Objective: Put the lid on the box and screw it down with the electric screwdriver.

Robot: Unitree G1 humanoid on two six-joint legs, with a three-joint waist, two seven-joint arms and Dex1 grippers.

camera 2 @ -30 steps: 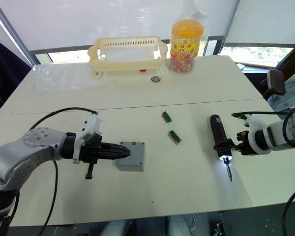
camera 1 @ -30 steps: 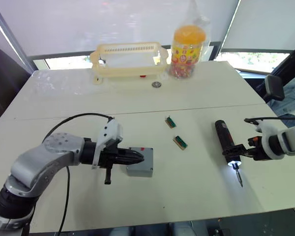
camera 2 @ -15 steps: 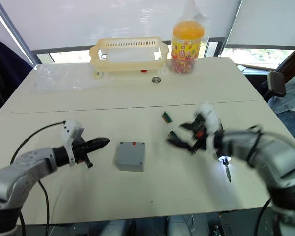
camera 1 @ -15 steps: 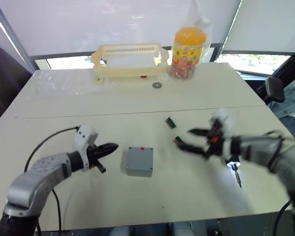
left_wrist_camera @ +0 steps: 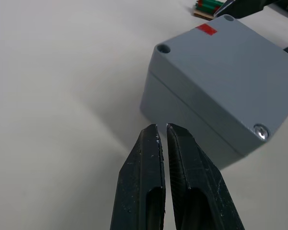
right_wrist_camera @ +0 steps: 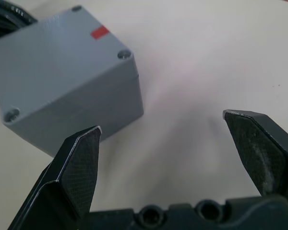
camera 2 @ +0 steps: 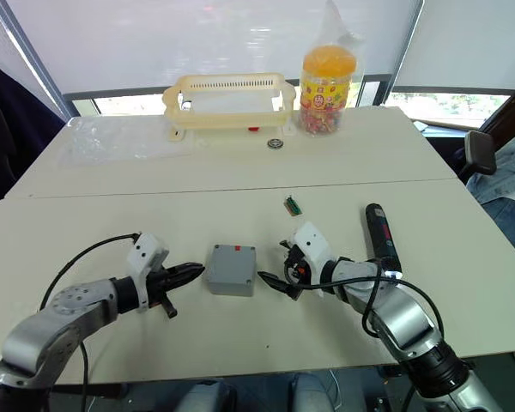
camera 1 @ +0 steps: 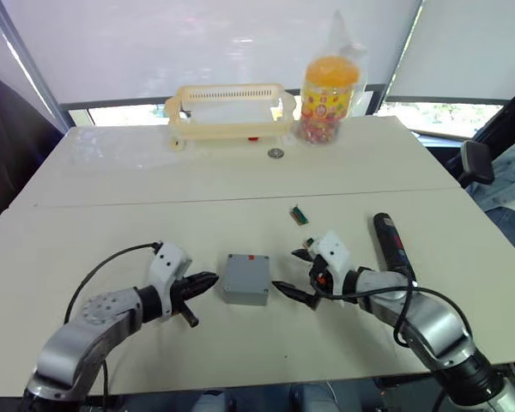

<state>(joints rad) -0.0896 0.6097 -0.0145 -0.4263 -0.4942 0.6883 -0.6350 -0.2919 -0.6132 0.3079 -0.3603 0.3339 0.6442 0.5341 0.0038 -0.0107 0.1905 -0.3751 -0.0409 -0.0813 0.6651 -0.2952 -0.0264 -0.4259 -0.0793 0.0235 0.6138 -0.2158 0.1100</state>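
On a pale table [camera 1: 86, 223], the left gripper [camera 1: 204, 281] sits at lower left of the head-camera frame, its two black fingers [left_wrist_camera: 153, 182] pressed almost together and holding nothing, tips pointing at the box [camera 1: 245, 279] just beside them but not touching it. A black cable [camera 1: 112, 262] loops from that arm across the tabletop.

At centre, the grey box rests flat on the table with the lid [left_wrist_camera: 230, 72] seated on top, a small red mark [camera 1: 250, 257] near its far edge and screw holes at the corners.

Just right of the box, the right gripper [camera 1: 293, 275] faces it with its jaws spread wide and empty, one finger [right_wrist_camera: 77, 163] low near the box's side. A small green-and-tan connector [camera 1: 300, 215] lies on the table above that gripper in the frame.

Further right, the electric screwdriver [camera 1: 392, 245] lies on the table, free of both grippers, beside the right forearm.

Along the upper edge of the frame stand a cream plastic basket [camera 1: 227, 110], a small round metal object [camera 1: 276, 153] and a jar with an orange lid [camera 1: 328, 88].
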